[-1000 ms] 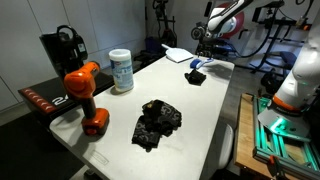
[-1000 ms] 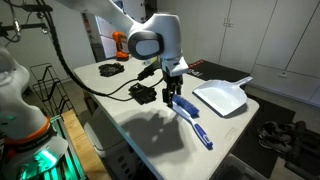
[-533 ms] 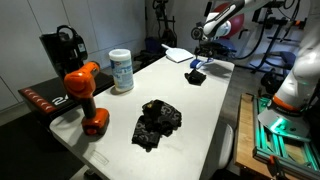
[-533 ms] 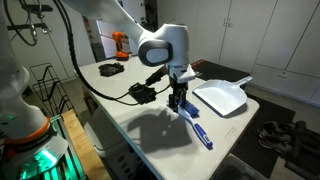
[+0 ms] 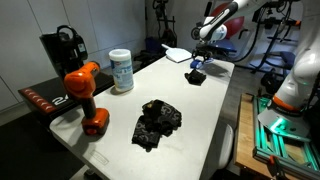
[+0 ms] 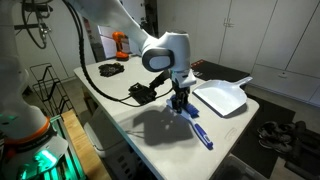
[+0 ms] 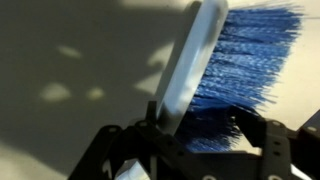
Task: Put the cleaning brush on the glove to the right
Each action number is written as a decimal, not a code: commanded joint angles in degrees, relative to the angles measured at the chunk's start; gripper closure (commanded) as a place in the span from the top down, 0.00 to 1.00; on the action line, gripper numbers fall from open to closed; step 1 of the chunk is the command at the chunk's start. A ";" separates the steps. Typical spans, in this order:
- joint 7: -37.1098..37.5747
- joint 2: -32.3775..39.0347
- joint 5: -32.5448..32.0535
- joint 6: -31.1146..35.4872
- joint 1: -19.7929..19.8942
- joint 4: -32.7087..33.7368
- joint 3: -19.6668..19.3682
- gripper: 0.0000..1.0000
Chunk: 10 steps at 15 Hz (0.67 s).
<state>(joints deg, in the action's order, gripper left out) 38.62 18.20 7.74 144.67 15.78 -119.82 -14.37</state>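
Observation:
The cleaning brush has a white back (image 7: pixel 190 60) and blue bristles (image 7: pixel 255 45). It lies on the white table, and its blue handle shows in an exterior view (image 6: pixel 200 133). My gripper (image 7: pixel 197 125) is open and low over the brush head, one finger on each side of it; it also shows in both exterior views (image 5: pixel 197 66) (image 6: pixel 180 100). A black glove (image 6: pixel 142 93) lies on the table just beside the gripper. Another black glove (image 5: pixel 157 122) lies farther down the table, and it shows in an exterior view (image 6: pixel 110 70).
A white dustpan (image 6: pixel 222 97) lies next to the brush near the table end. An orange drill (image 5: pixel 85 95), a wipes canister (image 5: pixel 121 70) and a black device (image 5: pixel 60 45) stand along one table side. A black cable (image 6: pixel 105 92) hangs over the table.
The gripper has come down and shifted slightly along the table onto the brush head. The brush and gloves have not moved.

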 commanded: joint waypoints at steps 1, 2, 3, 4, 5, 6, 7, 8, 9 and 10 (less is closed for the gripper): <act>-0.63 1.75 2.56 -0.40 -0.80 1.27 -0.74 0.49; -0.72 1.46 2.70 -0.93 -0.82 1.35 -0.79 0.43; -0.97 1.06 2.90 -1.65 -0.77 1.38 -0.75 0.36; -1.09 0.59 2.86 -2.22 -0.82 1.28 -0.78 0.28; -1.79 -0.18 2.81 -3.39 -0.80 1.08 -0.68 0.26; -2.53 -0.88 2.71 -4.67 -0.81 0.93 -0.59 0.23; -3.43 -1.92 2.34 -6.23 -0.89 0.61 -0.54 0.19; -4.75 -2.87 1.95 -8.02 -0.97 0.47 -0.44 0.15; -6.27 -4.31 0.70 -9.90 -1.36 0.08 -0.55 0.10; -8.16 -5.49 -0.41 -11.69 -1.69 -0.13 -0.57 0.10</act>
<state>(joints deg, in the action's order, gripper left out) 34.87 16.88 9.08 138.34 15.39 -118.71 -14.38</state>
